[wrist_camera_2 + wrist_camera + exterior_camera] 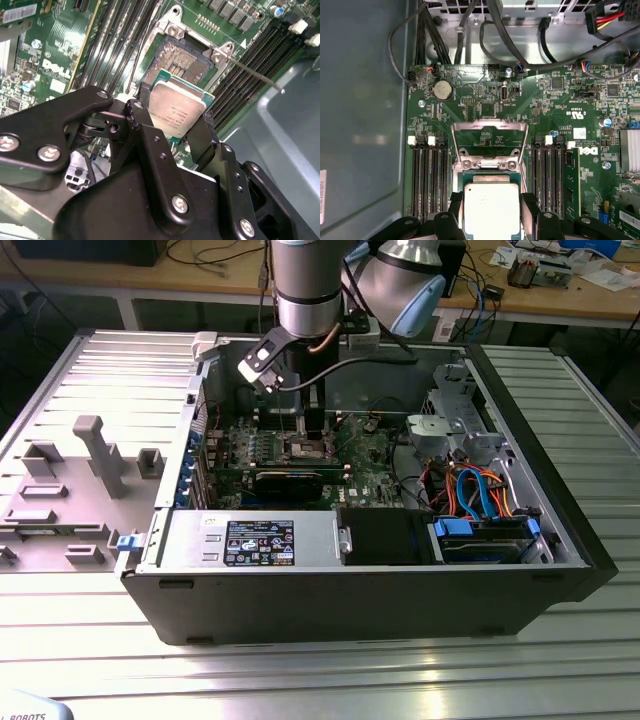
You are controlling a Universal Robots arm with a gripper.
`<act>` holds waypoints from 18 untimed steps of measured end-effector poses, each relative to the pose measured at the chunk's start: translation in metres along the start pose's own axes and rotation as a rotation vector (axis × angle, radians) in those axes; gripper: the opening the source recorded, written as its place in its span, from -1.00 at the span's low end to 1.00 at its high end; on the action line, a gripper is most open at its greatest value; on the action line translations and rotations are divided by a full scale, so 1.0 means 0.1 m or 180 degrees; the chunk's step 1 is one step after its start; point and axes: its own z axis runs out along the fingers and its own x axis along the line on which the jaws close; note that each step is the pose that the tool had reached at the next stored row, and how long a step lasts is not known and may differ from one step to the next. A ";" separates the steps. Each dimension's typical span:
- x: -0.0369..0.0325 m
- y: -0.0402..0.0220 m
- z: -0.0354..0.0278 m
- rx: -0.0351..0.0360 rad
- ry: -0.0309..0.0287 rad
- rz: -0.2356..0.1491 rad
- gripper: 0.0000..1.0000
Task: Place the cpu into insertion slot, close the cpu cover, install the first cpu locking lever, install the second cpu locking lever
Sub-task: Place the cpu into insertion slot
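Note:
My gripper [492,212] is shut on the cpu [490,205], a flat square chip with a dull silver top, pinched by its two side edges between black fingers [456,210]. In the second wrist view the cpu [177,109] hangs in the gripper [172,120] just short of the insertion slot [182,57], whose dark centre lies bare. The cpu cover [490,124], a thin silvery frame, is flipped open beyond the slot. A thin lever rod [255,75] sticks out beside the slot. In the exterior view the gripper [314,430] is low over the insertion slot [305,448].
Black memory slots [431,180] flank the socket on both sides. A long black graphics card [290,480] lies in front of it. The case wall [540,470], drive cables [480,500] and power supply [250,538] surround the board. A grey fixture tray [70,480] stands at the exterior view's left.

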 end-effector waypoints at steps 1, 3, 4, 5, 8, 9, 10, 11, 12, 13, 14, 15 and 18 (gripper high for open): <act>0.000 -0.012 0.012 -0.0006 0.0000 0.0000 0.08; -0.001 -0.025 0.034 -0.0033 0.0000 -0.0001 0.08; -0.001 -0.033 0.047 -0.0044 0.0000 -0.0001 0.08; -0.002 -0.040 0.058 -0.0049 0.0000 -0.0002 0.08; -0.002 -0.060 0.126 -0.0052 0.0000 -0.0002 0.08; -0.001 -0.062 0.145 -0.0052 0.0000 -0.0002 0.08; -0.001 -0.067 0.162 -0.0052 0.0000 -0.0002 0.08; -0.001 -0.079 0.181 -0.0052 0.0000 -0.0001 0.08; -0.002 -0.086 0.197 -0.0052 0.0000 0.0001 0.08; -0.003 -0.087 0.203 -0.0052 0.0000 0.0001 0.08; -0.003 -0.087 0.202 -0.0052 -0.0001 0.0001 0.08; -0.002 -0.087 0.203 -0.0052 0.0000 0.0002 0.08; -0.003 -0.088 0.215 -0.0052 0.0000 0.0002 0.08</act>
